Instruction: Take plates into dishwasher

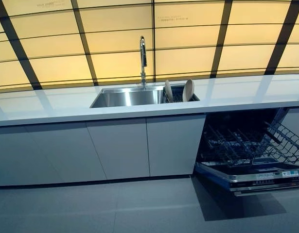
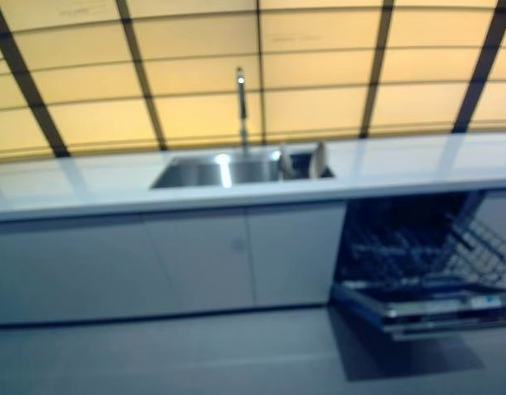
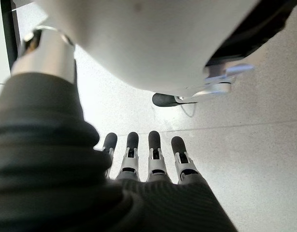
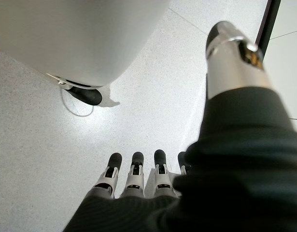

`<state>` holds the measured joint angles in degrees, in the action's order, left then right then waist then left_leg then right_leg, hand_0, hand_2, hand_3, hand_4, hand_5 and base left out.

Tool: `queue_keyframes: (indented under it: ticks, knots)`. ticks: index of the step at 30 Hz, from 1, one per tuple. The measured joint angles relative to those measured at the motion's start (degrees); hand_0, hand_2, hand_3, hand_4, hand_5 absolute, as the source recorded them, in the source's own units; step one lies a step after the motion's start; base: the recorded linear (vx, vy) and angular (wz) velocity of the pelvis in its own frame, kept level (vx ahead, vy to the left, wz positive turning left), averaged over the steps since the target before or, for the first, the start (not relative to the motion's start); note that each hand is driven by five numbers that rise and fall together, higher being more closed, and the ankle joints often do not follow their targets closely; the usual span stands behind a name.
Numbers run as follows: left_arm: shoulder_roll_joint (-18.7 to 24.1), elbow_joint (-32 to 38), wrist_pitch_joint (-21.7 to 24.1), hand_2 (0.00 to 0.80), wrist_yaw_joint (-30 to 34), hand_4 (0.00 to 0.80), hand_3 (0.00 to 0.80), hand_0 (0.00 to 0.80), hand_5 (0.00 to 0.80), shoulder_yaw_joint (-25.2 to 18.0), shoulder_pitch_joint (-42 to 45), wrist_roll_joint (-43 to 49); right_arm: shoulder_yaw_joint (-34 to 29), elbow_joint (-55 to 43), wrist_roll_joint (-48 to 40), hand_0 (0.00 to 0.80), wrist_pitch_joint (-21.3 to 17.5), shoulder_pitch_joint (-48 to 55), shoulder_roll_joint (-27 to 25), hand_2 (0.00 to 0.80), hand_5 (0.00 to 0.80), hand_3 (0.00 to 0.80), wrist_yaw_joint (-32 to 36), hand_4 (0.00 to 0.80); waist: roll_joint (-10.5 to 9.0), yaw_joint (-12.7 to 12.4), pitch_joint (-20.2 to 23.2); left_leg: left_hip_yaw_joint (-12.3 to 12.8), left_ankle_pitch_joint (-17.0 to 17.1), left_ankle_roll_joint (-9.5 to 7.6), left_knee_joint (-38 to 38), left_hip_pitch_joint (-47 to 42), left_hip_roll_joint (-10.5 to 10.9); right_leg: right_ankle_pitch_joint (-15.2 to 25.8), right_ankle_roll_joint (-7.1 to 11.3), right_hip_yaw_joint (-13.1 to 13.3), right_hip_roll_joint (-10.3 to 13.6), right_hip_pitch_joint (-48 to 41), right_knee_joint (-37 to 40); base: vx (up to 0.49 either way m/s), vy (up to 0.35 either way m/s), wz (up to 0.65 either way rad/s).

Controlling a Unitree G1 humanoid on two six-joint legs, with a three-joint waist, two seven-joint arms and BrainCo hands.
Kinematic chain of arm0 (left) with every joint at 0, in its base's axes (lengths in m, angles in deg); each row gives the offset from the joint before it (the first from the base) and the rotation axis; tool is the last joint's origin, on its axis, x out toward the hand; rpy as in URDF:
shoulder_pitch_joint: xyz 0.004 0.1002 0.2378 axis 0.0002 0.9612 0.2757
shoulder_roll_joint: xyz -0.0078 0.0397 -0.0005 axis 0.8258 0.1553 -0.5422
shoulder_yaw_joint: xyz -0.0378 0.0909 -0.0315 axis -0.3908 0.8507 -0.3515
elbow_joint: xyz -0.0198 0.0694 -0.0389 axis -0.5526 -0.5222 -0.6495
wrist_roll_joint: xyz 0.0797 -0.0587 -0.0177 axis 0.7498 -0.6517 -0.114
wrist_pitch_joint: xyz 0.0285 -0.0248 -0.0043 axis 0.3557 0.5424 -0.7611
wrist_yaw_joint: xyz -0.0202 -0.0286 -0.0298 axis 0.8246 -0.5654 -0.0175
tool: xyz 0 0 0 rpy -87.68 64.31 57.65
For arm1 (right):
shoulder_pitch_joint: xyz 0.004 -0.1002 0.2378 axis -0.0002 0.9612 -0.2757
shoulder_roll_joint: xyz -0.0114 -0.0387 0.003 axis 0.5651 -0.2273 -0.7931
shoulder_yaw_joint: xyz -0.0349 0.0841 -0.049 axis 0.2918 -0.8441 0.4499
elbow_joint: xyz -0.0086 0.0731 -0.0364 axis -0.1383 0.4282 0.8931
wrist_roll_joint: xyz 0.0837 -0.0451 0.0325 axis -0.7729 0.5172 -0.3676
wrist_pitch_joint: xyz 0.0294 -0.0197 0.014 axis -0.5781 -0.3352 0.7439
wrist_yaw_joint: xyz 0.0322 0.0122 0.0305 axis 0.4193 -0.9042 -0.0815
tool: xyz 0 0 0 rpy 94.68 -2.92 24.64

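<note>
Both hands, left hand (image 3: 138, 159) and right hand (image 4: 138, 174), hang open, empty (pointing at the floor), far from the plates (image 1: 188, 90) standing in the sink (image 1: 125, 97).

Plates (image 1: 188, 90) upright in sink (image 1: 125, 97); dishwasher (image 1: 251, 150) right, below counter (image 1: 246, 94).

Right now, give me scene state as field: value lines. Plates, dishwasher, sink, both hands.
plates: two plates standing on edge in a dark rack at the right end of the sink
sink: steel sink set in the white counter, faucet behind it
dishwasher: dishwasher below the counter to the right, door down, lower rack pulled out, no plates visible in it
left hand: left hand fingers straight, holding nothing, pointing at the floor
right hand: right hand fingers straight, holding nothing, pointing at the floor
task progress: no plate moved yet
</note>
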<state>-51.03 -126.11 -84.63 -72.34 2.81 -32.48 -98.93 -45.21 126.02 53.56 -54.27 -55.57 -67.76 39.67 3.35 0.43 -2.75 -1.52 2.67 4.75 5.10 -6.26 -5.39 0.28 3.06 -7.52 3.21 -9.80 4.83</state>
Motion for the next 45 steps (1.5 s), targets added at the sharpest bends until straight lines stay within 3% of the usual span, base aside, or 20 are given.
queue_keyframes:
  ticks: [13,21,25,26,30,33,37,40,41,42,43,44,45]
  knots:
    - [0.0,0.0,0.0,0.0,0.0,0.0,0.0,0.0,0.0,0.0,0.0,0.1,0.0,0.0,0.0,0.0,0.0,-0.1,-0.1,0.0,0.0,0.0,0.5,0.0,0.02,0.0,-0.6,0.0,-0.1,0.15,0.0,0.1,0.2,-0.2,0.31,-0.1,0.0,0.0,0.0,0.007,-0.001,0.0]
    - [0.2,0.3,0.0,0.0,0.0,0.0,0.0,0.0,0.0,-0.1,-0.2,0.1,2.0,-1.0,-0.3,0.0,-1.3,-0.9,-0.8,0.0,0.0,0.0,7.9,0.0,-0.75,-0.1,-1.1,-0.3,0.1,0.46,0.0,0.1,0.4,-0.2,0.15,-0.5,-0.1,-0.2,0.0,0.015,-0.02,0.01]
    - [1.0,1.9,-0.4,0.0,0.4,0.0,0.0,0.0,0.0,-0.1,0.1,0.6,4.7,-14.9,-1.6,0.0,-2.4,-1.0,-4.4,0.0,0.0,0.0,16.7,0.0,-1.36,-0.2,-1.7,-0.5,0.4,0.85,-0.2,0.1,0.2,-0.2,0.13,-0.8,-0.2,-0.3,0.1,-0.006,-0.075,0.04]
    - [1.5,3.3,-0.6,0.0,0.6,0.0,0.0,0.0,0.0,-0.1,0.7,1.1,5.6,-23.0,-2.1,0.0,-2.0,-1.0,-6.9,0.0,0.0,0.0,19.7,0.0,-1.6,-0.3,-1.9,-0.6,0.5,0.93,-0.1,0.3,0.2,-0.2,0.18,-0.9,-0.2,-0.1,0.1,0.032,-0.067,0.05]
    - [3.5,7.7,-1.3,0.0,0.9,0.0,0.0,0.0,0.0,-0.2,3.3,1.9,4.1,-52.4,-9.8,0.0,2.2,-2.7,-17.3,0.0,0.0,0.0,28.4,0.0,-2.27,0.1,-2.1,-0.8,0.7,0.92,-0.2,0.4,0.2,-0.2,0.16,-1.0,-0.2,-0.1,0.2,-0.016,-0.069,0.03]
    - [4.3,7.7,-1.6,0.0,0.9,0.0,0.0,0.0,0.0,-1.3,3.6,2.2,-0.4,-65.1,-14.9,0.0,4.4,-6.2,-20.7,0.0,0.0,0.0,32.6,0.0,-2.56,0.1,-2.1,-0.8,0.8,0.89,-0.2,0.1,0.4,-0.1,0.15,-1.0,-0.1,-0.1,0.0,0.007,-0.057,0.01]
    - [5.3,7.7,-3.5,0.0,0.3,0.0,0.0,0.0,0.0,-1.5,3.3,2.3,-4.0,-70.0,-20.9,0.0,8.1,-12.8,-22.4,0.0,0.0,0.0,36.4,0.0,-2.78,0.2,-2.2,-0.7,0.8,0.88,-0.3,0.0,0.3,-0.3,0.36,-0.6,-0.3,-0.2,-0.1,0.058,-0.091,-0.02]
    - [6.0,7.3,-5.7,0.0,-0.3,0.0,0.0,0.0,0.0,-5.4,2.9,2.4,-4.9,-69.9,-25.6,0.0,11.7,-21.1,-25.3,0.0,0.0,0.0,38.0,0.0,-3.31,0.1,-3.1,-1.1,0.3,1.68,-3.9,1.9,0.1,-1.0,-0.57,1.4,-0.9,0.5,-0.7,0.066,-0.119,0.09]
    - [7.7,6.8,-6.2,0.0,-0.3,0.0,0.0,0.0,0.0,-6.5,1.5,2.9,-5.0,-69.7,-27.5,0.0,12.5,-24.3,-26.7,0.0,0.0,0.0,37.9,0.0,-4.85,-0.4,-4.4,-1.6,0.2,1.84,-9.1,4.4,1.0,-1.5,-1.34,2.5,-0.5,0.7,-1.5,0.125,-0.035,0.05]
    - [9.3,6.0,-6.2,0.0,0.2,0.0,0.0,0.0,0.0,-8.5,0.0,4.2,-5.4,-68.8,-28.9,0.0,12.8,-26.8,-27.3,0.0,0.0,0.0,38.2,0.0,-6.53,-1.7,-6.3,-2.0,0.1,3.34,-20.0,9.5,1.8,-2.9,-2.36,3.9,0.2,2.5,-5.2,0.197,0.014,-0.06]
    - [10.4,6.2,-6.3,0.0,0.5,0.0,0.0,0.0,0.0,-8.7,-0.8,4.7,-5.5,-68.6,-29.0,0.0,13.0,-27.8,-27.1,0.0,0.0,0.0,38.2,0.0,-7.36,-2.9,-7.4,-2.1,1.4,4.26,-24.7,12.3,2.5,-3.1,-2.59,4.2,0.7,2.5,-5.8,0.241,0.079,-0.16]
    - [11.0,6.1,-6.4,0.0,0.6,0.0,0.0,0.0,0.0,-8.7,-0.6,4.7,-5.4,-68.6,-29.2,0.0,13.0,-28.4,-27.1,0.0,0.0,0.0,38.3,0.0,-7.77,-3.8,-7.7,-2.6,1.6,4.0,-27.1,14.3,3.2,-3.1,-2.86,4.4,1.1,2.1,-5.8,0.366,0.117,-0.06]
    - [11.2,6.0,-6.4,0.0,1.0,0.0,0.0,0.0,0.0,-8.4,0.1,4.7,-5.0,-68.4,-29.2,0.0,12.7,-29.6,-27.2,0.0,0.0,0.0,38.1,0.0,-7.0,-4.7,-8.1,-3.4,0.1,4.24,-24.1,15.6,4.0,-3.3,-3.14,4.7,0.8,2.4,-6.0,0.404,0.116,-0.04]
